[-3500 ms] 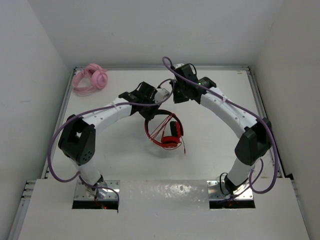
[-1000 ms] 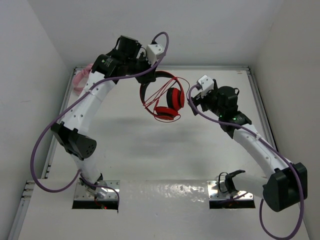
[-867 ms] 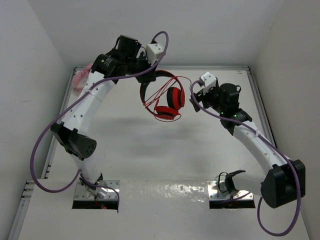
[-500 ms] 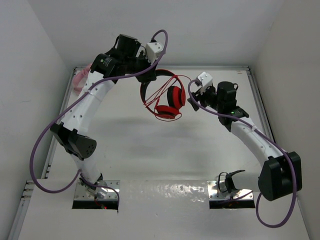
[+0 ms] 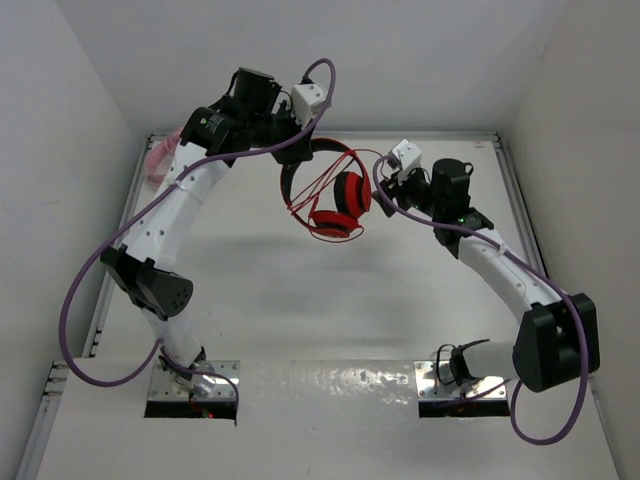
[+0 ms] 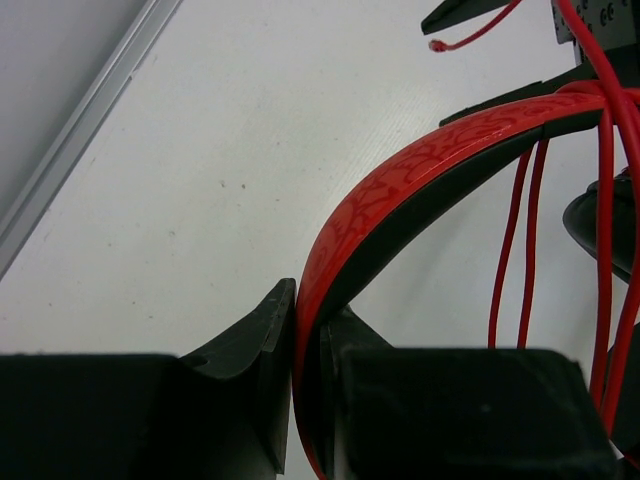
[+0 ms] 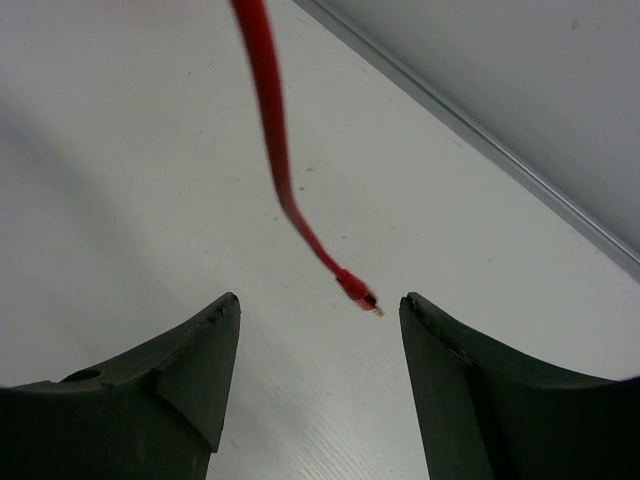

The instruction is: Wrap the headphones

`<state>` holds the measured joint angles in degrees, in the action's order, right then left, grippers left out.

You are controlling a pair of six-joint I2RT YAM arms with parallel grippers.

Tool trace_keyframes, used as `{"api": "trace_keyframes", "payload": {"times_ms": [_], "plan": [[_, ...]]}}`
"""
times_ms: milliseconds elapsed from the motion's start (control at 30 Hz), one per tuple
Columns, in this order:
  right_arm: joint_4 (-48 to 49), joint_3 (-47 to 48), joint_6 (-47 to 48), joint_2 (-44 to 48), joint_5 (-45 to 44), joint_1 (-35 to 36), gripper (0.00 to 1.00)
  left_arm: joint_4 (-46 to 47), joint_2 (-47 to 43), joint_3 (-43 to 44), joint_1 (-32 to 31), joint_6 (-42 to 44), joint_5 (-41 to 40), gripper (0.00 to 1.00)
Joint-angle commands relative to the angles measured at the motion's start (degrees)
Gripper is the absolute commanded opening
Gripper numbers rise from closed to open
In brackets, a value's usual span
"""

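Currently, the headphones (image 5: 335,200) hung clear of the tabletop (image 5: 300,300), toward 12 o'clock of its centre in the top view. The left gripper (image 6: 308,330) was clamped on the headband (image 6: 420,170), one finger on each face of the band. The earcups (image 5: 350,195) hung below it.

Task status, as a judgement: partly complete. Several strands of the cable (image 6: 520,240) ran across the arch of the headband, which suggests that part of the wrap was in place. The free end was not yet wound. In the right wrist view it dangled loose, and the plug (image 7: 358,288) sat between the fingers of the right gripper (image 7: 318,330) without touching either. That gripper was spread wide and held nothing. It stood at 3 o'clock of the headphones, just beside them. Left to do: take the free end, wind the remaining length, and secure it.

A pink bundle (image 5: 160,155) lay at the 10 o'clock corner of the tabletop, well apart.

Writing: no brand or label could be read. The headband carried only a scrolled pattern. A pale plate (image 6: 590,18) at 1 o'clock in the left wrist view bore marks too small to read.
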<state>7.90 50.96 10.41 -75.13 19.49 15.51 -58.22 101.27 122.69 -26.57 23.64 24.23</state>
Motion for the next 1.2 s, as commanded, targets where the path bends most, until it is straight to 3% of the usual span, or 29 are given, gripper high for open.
{"api": "trace_keyframes", "payload": {"times_ms": [0, 100, 233, 267, 300, 433, 467, 633, 833, 1000, 1167], "plan": [[4.40, 3.00, -0.48, -1.07, 1.17, -0.21, 0.63, 2.23, -1.87, 3.17, -0.15, -2.19, 2.66, 0.00], [3.97, 3.97, -0.31, -2.03, 1.08, -0.22, 0.59, 2.23, -1.87, 3.69, -0.15, -2.37, 2.49, 0.00], [3.88, 4.41, -0.92, -2.82, 2.31, -0.30, 0.34, 2.23, -1.78, 4.31, -0.06, -2.90, 2.75, 0.00], [4.05, 4.24, -1.53, -2.83, 2.57, -0.30, 0.22, 2.40, -1.87, 4.40, -0.06, -3.51, 3.02, 0.00], [4.23, 4.06, -1.97, -2.74, 2.75, -0.30, 0.17, 2.41, -1.78, 4.40, 0.02, -4.03, 3.10, 0.00], [7.82, 2.22, -5.14, -1.60, 4.94, -0.30, 0.07, 3.72, -1.52, 3.96, 0.11, -7.28, 3.89, 0.00], [8.96, 1.00, -6.62, -1.16, 5.56, -0.30, 0.00, 3.98, -1.43, 3.61, 0.11, -8.25, 4.51, 0.00], [14.07, -3.58, -9.88, 3.23, 4.42, -0.30, 0.00, 5.22, -1.25, 2.38, 0.64, -11.85, 4.08, 0.00], [6.00, -4.82, -14.54, 5.96, 7.05, 0.75, 0.00, 10.49, -0.29, 0.27, 5.82, -21.61, 6.79, 0.00], [-4.54, -6.05, -11.12, 8.68, 4.78, 10.48, 0.00, 12.33, 1.47, 0.09, 6.53, -23.11, -1.45, 0.00], [-9.47, -5.79, -11.39, 11.84, 4.69, 13.41, 0.00, 14.35, 2.35, -1.05, 6.53, -19.34, -13.05, 0.00]]}}
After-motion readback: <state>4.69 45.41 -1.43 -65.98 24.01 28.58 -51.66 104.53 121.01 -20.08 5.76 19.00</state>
